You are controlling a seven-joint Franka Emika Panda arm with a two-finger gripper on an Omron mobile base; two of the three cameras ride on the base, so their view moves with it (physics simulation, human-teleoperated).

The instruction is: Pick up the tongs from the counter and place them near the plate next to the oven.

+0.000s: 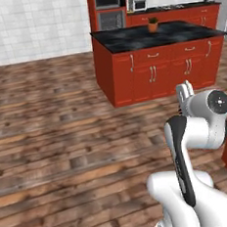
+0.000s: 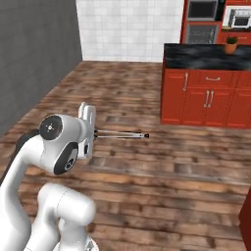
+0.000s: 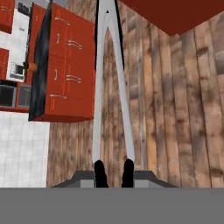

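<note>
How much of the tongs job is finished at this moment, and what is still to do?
Done: the tongs are off the counter, carried over the wooden floor. In hand: the pincer is closed on them, with the arms sticking out ahead. Left: finding the plate by the oven and setting the tongs down near it.

I'm scanning for lettering and finding nothing I can read: the red cabinets [image 1: 153,74] carry no labels, the microwave [image 1: 137,2] on the far counter shows no legible brand or digits, and the wall ovens [image 2: 202,22] are too blurred.
</note>
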